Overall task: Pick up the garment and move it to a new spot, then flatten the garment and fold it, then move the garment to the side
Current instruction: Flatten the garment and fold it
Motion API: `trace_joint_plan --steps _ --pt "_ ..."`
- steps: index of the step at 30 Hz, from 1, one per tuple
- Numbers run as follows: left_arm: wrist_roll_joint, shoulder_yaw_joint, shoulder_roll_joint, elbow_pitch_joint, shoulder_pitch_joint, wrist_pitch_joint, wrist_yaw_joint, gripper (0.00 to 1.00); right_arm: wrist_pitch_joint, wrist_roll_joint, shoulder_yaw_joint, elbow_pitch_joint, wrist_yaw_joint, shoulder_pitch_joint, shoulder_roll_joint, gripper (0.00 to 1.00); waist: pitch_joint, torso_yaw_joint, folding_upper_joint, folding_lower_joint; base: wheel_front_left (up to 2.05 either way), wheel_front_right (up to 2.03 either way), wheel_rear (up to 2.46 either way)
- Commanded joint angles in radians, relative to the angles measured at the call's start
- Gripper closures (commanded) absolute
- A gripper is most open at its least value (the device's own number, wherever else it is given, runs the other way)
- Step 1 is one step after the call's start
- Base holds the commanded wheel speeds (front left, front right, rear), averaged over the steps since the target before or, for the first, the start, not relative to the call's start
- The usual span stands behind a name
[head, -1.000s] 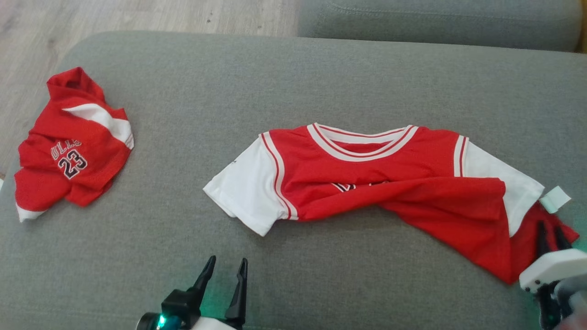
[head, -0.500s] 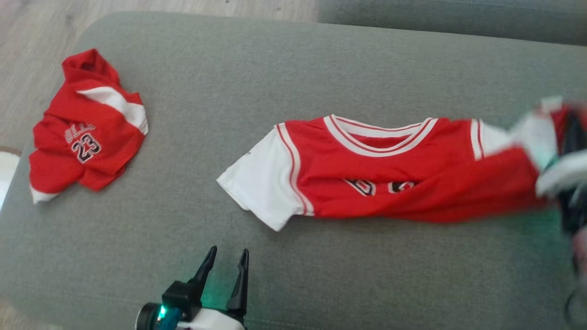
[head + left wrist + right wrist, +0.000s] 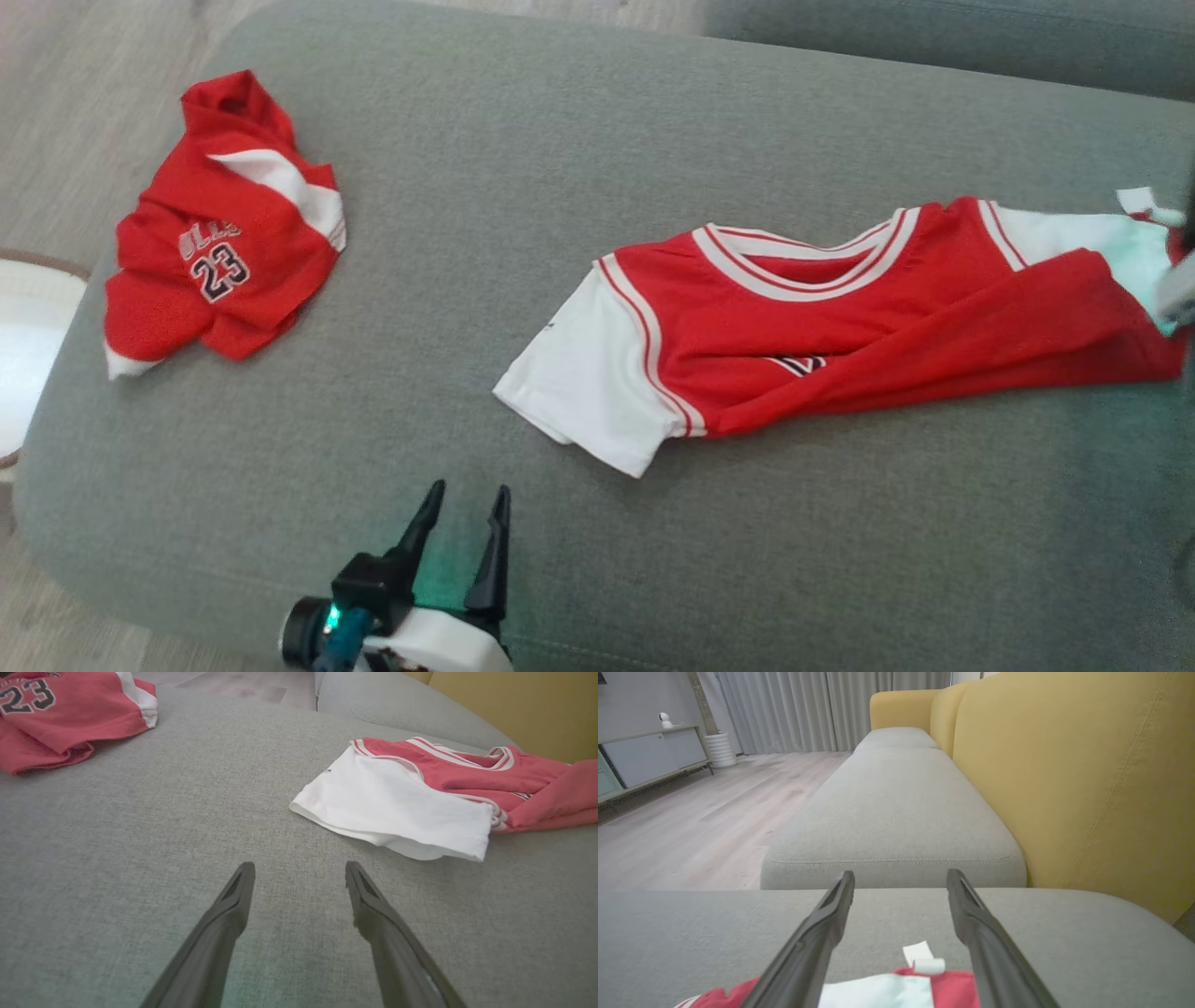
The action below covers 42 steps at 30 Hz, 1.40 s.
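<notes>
The garment (image 3: 840, 327) is a red jersey with white sleeves and a striped collar, lying crumpled on the grey sofa cushion (image 3: 560, 140). Its lower part is folded up across the front, and a white tag (image 3: 922, 957) sticks out at the right end. My right gripper (image 3: 901, 874) is open, hovering just over that right end of the garment (image 3: 878, 995) with nothing between its fingers. The right arm's pale housing (image 3: 1178, 291) shows at the edge of the head view. My left gripper (image 3: 470, 490) is open near the front edge, short of the white sleeve (image 3: 397, 807).
A second, smaller red jersey numbered 23 (image 3: 219, 261) lies bunched at the cushion's far left. A yellow backrest (image 3: 1064, 788) runs along the right side, with another grey cushion (image 3: 896, 812) beyond. Wooden floor (image 3: 691, 826) lies past the cushion edges.
My right gripper carried the garment's lower right hem up toward the far right and now stands open over it. The head camera has shifted. The left gripper stays put.
</notes>
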Motion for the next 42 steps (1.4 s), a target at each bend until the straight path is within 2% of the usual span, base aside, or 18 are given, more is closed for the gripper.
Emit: trace_joint_plan --steps 1,6,12,19,29,30,31,32,33,38,42 --pt "0.003 0.042 0.002 -0.031 -0.01 -0.006 0.008 0.0 -0.012 0.014 0.02 -0.053 -0.001 0.053 0.039 0.0 -0.007 -0.016 0.0 0.0001 0.0 0.0 0.0" --pt "0.022 0.065 0.002 -0.042 -0.012 -0.006 0.007 0.0 -0.013 0.089 0.064 -0.162 -0.001 0.215 0.126 0.0 -0.012 -0.047 0.0 0.0001 0.0 0.0 0.0" --pt "0.035 0.072 0.002 -0.05 -0.023 -0.006 0.001 0.0 -0.013 0.174 0.117 -0.207 -0.001 0.335 0.163 0.0 -0.008 -0.065 0.0 0.0001 0.0 0.0 0.0" --pt "0.044 0.068 0.002 -0.053 -0.025 -0.006 -0.003 0.0 -0.013 0.229 0.135 -0.242 -0.001 0.338 0.171 0.0 -0.007 -0.058 0.0 0.0001 0.0 0.0 0.0" --pt "0.044 0.071 0.002 -0.059 -0.026 -0.006 -0.001 0.0 -0.013 0.285 0.108 -0.21 -0.001 0.284 0.173 0.0 0.01 -0.03 0.0 0.0001 0.0 0.0 0.0" --pt "0.044 0.072 0.002 -0.061 -0.026 -0.006 0.0 0.0 -0.013 0.287 0.106 -0.214 -0.001 0.278 0.174 0.26 0.011 -0.029 0.0 0.0001 0.0 0.0 0.0" --pt "0.044 0.072 0.002 -0.062 -0.026 -0.006 0.001 0.0 -0.013 0.286 0.103 -0.221 -0.001 0.274 0.175 0.57 0.012 -0.03 0.0 0.0001 0.0 0.0 0.0" --pt "0.044 0.073 0.002 -0.063 -0.026 -0.006 0.001 0.0 -0.013 0.282 0.103 -0.227 -0.001 0.273 0.175 0.93 0.012 -0.031 0.0 0.0001 0.0 0.0 0.0" --pt "0.044 0.074 0.002 -0.063 -0.025 -0.006 0.002 0.0 -0.013 0.281 0.102 -0.229 -0.001 0.274 0.177 1.0 0.01 -0.034 0.0 0.0001 0.0 0.0 0.0" --pt "0.045 0.085 0.002 -0.058 -0.012 -0.006 0.004 0.0 -0.013 0.292 0.085 -0.248 -0.001 0.304 0.193 1.0 -0.019 -0.065 0.0 0.0001 0.0 0.0 0.0" --pt "0.046 0.1 0.002 -0.057 0.003 -0.006 0.004 0.0 -0.014 0.311 0.054 -0.308 -0.001 0.358 0.209 1.0 -0.06 -0.111 0.0 0.0001 0.0 0.0 0.0"
